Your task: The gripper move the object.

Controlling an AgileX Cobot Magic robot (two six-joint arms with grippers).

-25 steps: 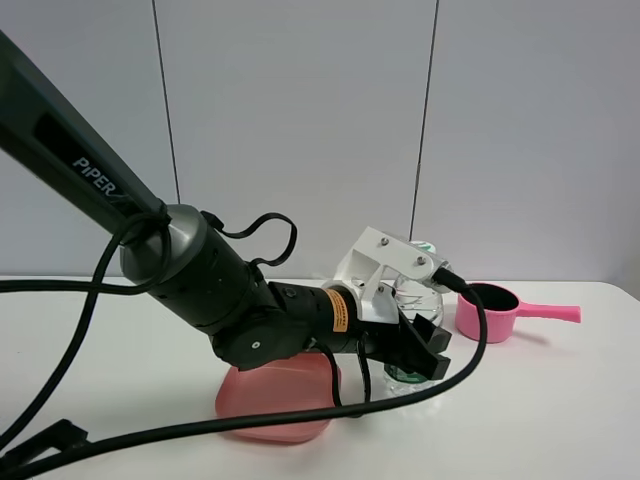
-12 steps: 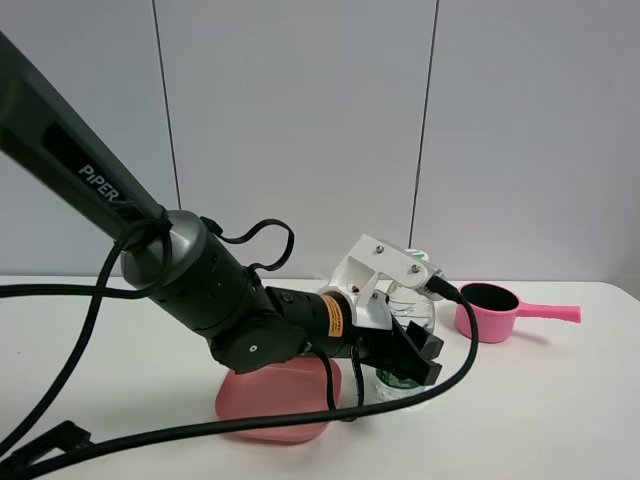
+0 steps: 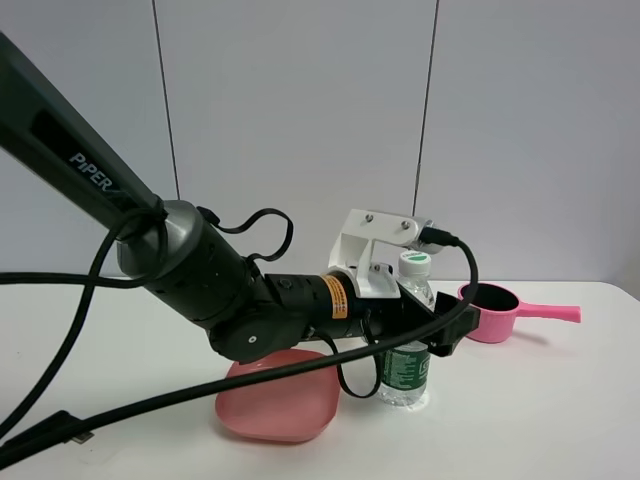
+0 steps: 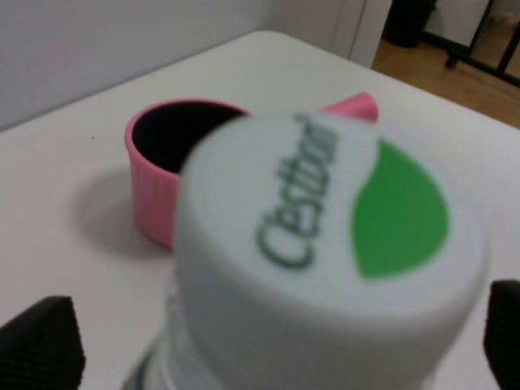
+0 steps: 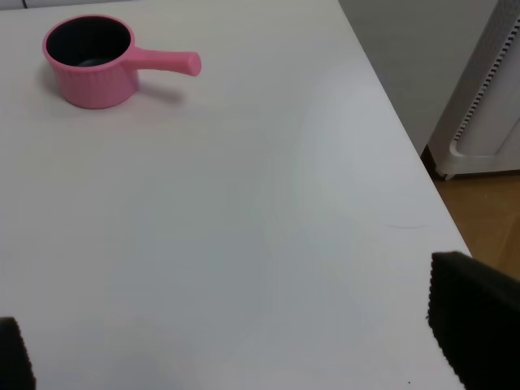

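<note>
Pink plastic comes first: the square plate (image 3: 275,405) lies on the white worktop (image 3: 560,410), at about eight o'clock from the bottle (image 3: 404,368). The bottle stands upright on the worktop near the middle. It is clear plastic, with a dark green label round its lower body and a white cap (image 4: 325,244) printed with a green leaf and blurred lettering. My left pincer (image 3: 418,335) straddles it below the cap, one finger on either side. The pads do not press the plastic. At two o'clock from the bottle sits the pink saucepan (image 3: 488,312), near but apart, its handle pointing to three o'clock. Past it, bare worktop runs out to the right-hand edge, with floor showing beyond. My right pincer (image 5: 244,337) hangs released over that stretch, pads wide apart.
</note>
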